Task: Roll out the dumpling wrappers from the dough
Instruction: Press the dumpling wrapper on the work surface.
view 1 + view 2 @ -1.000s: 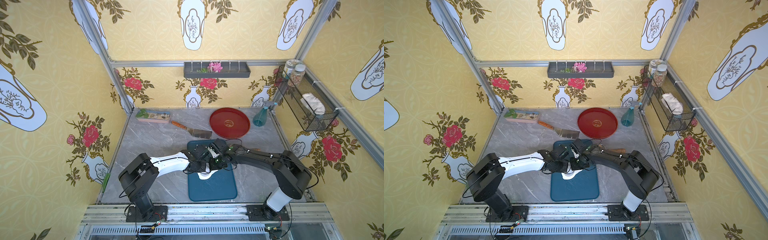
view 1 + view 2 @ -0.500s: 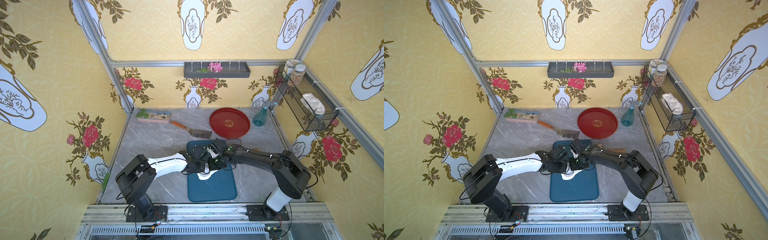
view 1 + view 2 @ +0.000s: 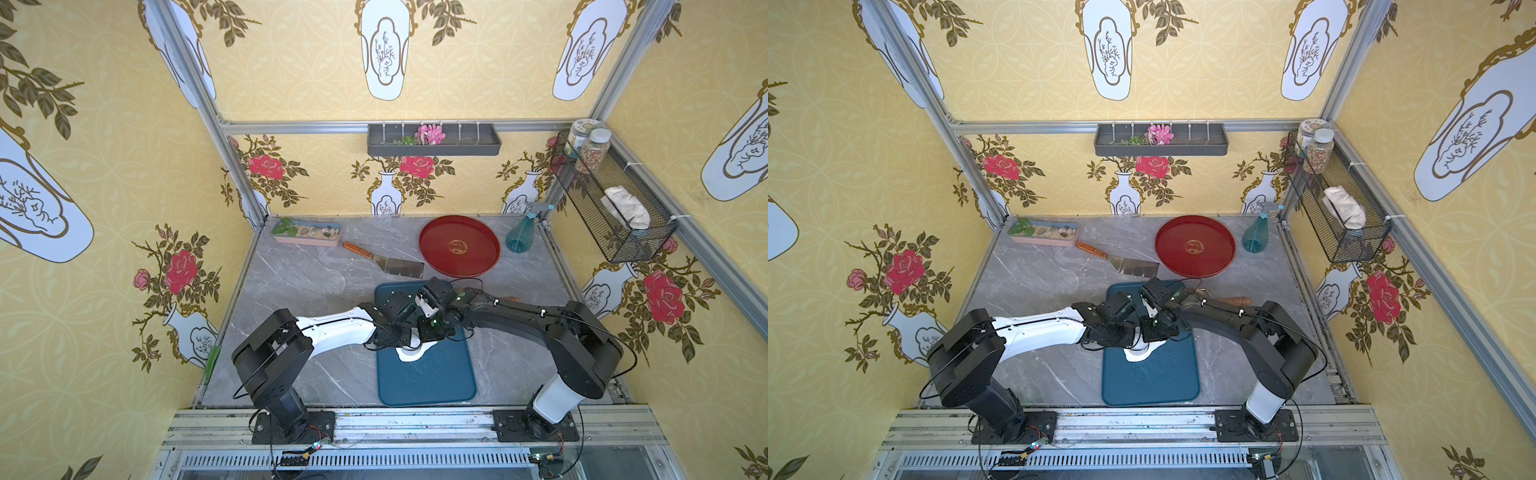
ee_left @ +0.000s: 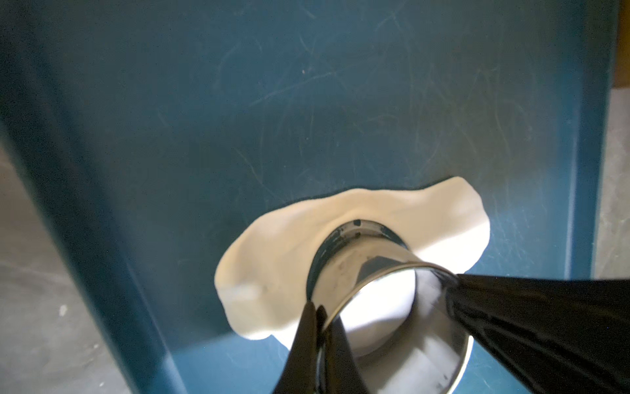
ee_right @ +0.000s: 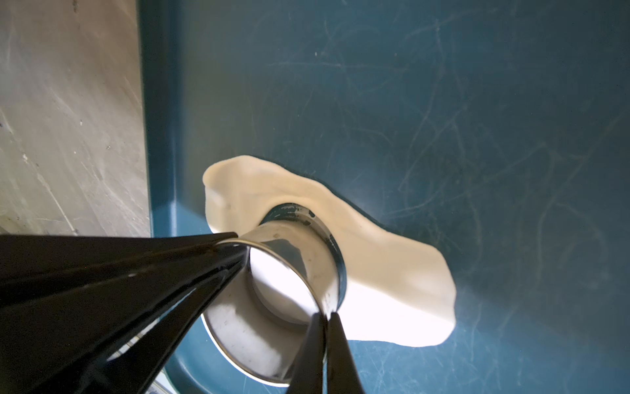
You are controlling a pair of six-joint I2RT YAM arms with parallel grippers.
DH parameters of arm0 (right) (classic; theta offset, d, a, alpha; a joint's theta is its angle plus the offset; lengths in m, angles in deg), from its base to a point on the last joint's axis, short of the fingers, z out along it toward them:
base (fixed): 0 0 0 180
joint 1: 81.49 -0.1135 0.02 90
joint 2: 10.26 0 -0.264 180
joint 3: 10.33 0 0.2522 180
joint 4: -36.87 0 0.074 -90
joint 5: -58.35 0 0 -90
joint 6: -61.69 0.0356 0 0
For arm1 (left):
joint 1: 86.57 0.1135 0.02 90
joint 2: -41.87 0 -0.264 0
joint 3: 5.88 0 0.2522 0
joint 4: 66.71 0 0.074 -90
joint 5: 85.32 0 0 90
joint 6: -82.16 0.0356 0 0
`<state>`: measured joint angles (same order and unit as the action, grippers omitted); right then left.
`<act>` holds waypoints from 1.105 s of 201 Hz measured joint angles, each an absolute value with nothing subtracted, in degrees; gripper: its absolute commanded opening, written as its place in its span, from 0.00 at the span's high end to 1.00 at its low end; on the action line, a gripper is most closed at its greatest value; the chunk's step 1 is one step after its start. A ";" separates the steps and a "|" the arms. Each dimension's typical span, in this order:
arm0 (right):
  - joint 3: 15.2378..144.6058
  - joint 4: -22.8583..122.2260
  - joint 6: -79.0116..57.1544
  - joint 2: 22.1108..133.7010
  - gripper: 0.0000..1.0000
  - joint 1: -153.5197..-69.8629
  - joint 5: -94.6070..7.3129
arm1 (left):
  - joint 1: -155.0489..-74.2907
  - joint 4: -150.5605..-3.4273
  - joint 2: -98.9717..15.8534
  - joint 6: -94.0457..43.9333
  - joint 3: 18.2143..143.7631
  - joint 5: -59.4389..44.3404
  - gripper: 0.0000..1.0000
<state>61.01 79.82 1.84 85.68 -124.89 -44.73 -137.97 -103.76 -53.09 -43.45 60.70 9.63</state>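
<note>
A flattened white dough sheet point(image 4: 283, 252) point(image 5: 392, 273) lies on the teal cutting board point(image 3: 432, 374), near its middle. A small steel ring cup point(image 4: 371, 269) point(image 5: 293, 269) stands mouth-up, pressed into the dough. My left gripper point(image 4: 320, 312) is shut on one side of the cup's rim. My right gripper point(image 5: 325, 317) is shut on the opposite side. Round white dough shows inside the ring; I cannot tell whether it is cut free as a dumpling wrapper. In both top views the two wrists partly hide the cup.
Behind the board lie a metal scraper point(image 3: 390, 262) and a red round tray point(image 3: 459, 246), with a teal spray bottle point(image 3: 519, 237) beside it. A pink dish of stones point(image 3: 305, 233) sits back left. A wooden rolling pin point(image 3: 509, 298) peeks out behind my right arm.
Both grippers stay shut on the cup over the dough. Both arms have shifted slightly; little else moved.
</note>
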 measured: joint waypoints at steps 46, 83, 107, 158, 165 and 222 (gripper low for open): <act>61.01 79.91 1.95 85.44 1.00 -125.00 -44.40 | -137.97 -103.90 -52.85 -43.58 60.83 9.67 1.00; 61.12 79.98 2.08 85.16 1.00 -125.00 -44.40 | -137.97 -104.73 -52.72 -43.71 61.36 9.87 1.00; 61.65 80.48 2.08 85.07 1.00 -125.10 -44.60 | -137.97 -106.04 -52.48 -43.87 61.97 10.31 1.00; 62.17 81.42 2.32 84.52 1.00 -125.13 -45.01 | -137.99 -107.17 -52.08 -44.30 62.30 10.26 1.00; 62.19 81.49 2.38 84.44 1.00 -125.13 -45.01 | -137.99 -107.15 -52.02 -44.33 62.30 10.26 1.00; 62.48 82.34 2.93 83.56 1.00 -125.13 -44.84 | -137.99 -106.82 -51.14 -44.50 62.10 10.02 1.00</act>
<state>62.48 82.34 2.93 83.56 -125.13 -44.84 -137.99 -106.82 -51.14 -44.50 62.10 10.02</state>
